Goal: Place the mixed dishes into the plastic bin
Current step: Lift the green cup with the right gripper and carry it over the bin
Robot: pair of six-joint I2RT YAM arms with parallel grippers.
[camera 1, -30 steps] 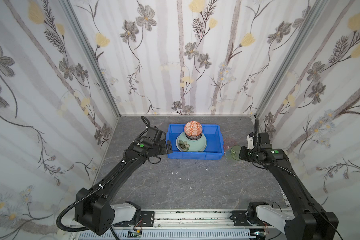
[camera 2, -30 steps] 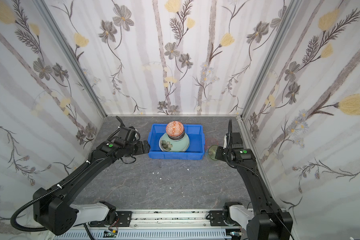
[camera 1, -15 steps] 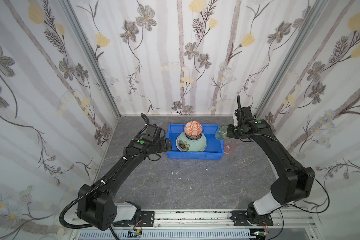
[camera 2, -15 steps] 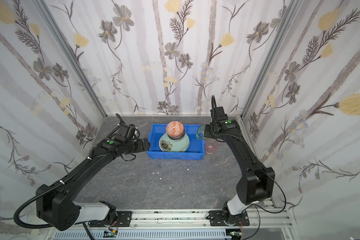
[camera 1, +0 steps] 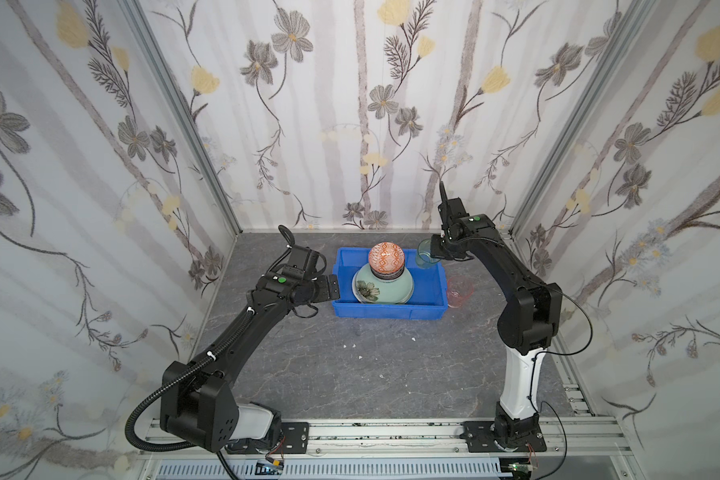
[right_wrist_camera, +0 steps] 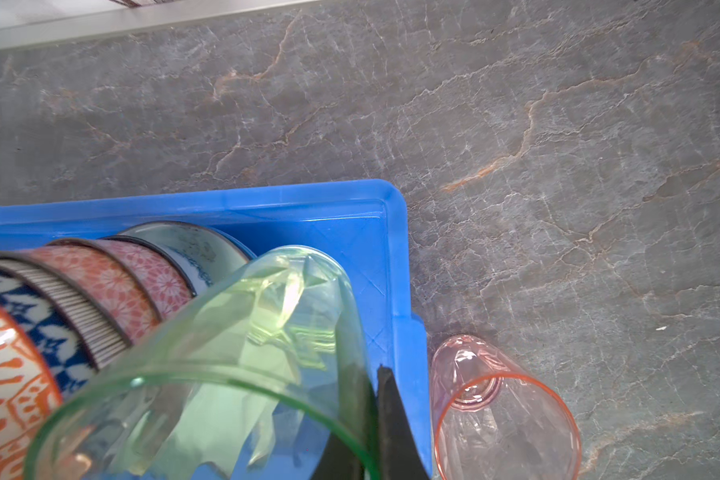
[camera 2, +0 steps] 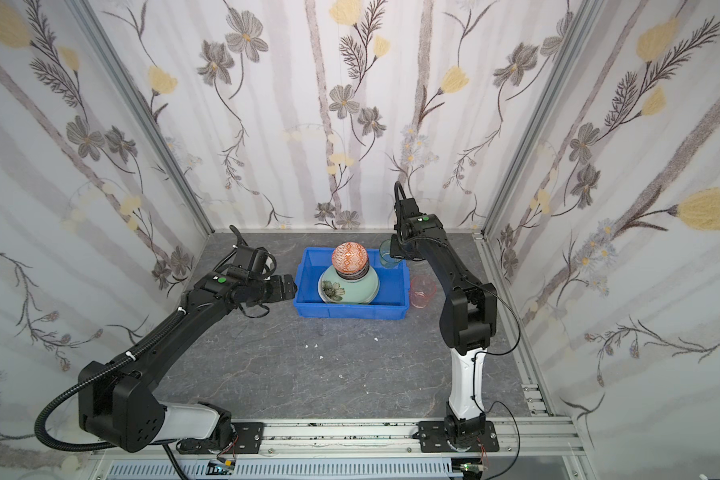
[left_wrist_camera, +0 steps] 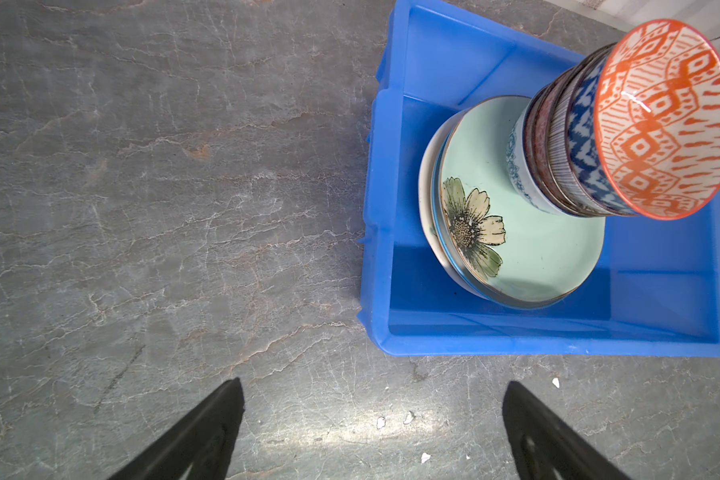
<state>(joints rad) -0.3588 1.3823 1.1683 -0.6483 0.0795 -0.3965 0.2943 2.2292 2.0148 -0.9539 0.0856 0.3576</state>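
The blue plastic bin [camera 1: 389, 311] [camera 2: 350, 312] holds a mint green flower plate [camera 1: 391, 287] [left_wrist_camera: 528, 249] on other plates, with several stacked bowls on it, an orange one [camera 1: 386, 257] [left_wrist_camera: 666, 120] on top. My right gripper [camera 1: 433, 253] [right_wrist_camera: 373, 374] is shut on the wall of a clear green tumbler [camera 1: 425, 252] [camera 2: 387, 253] [right_wrist_camera: 246, 353], hanging over the bin's far right corner beside the bowl stack. A pink tumbler [camera 1: 459, 291] [camera 2: 422, 291] [right_wrist_camera: 495, 407] stands on the table just right of the bin. My left gripper [camera 1: 332, 287] [left_wrist_camera: 373, 399] is open by the bin's left wall [left_wrist_camera: 375, 249].
The grey stone-look table [camera 1: 350, 374] carries a few small white crumbs [left_wrist_camera: 391, 420] in front of the bin. Flowered walls close in the back and both sides. A metal rail [camera 1: 371, 432] runs along the front edge.
My right arm has lifted the green tumbler from the table right of the bin and carried it leftwards over the bin's far right corner. The pink tumbler stays. The left arm barely moved.
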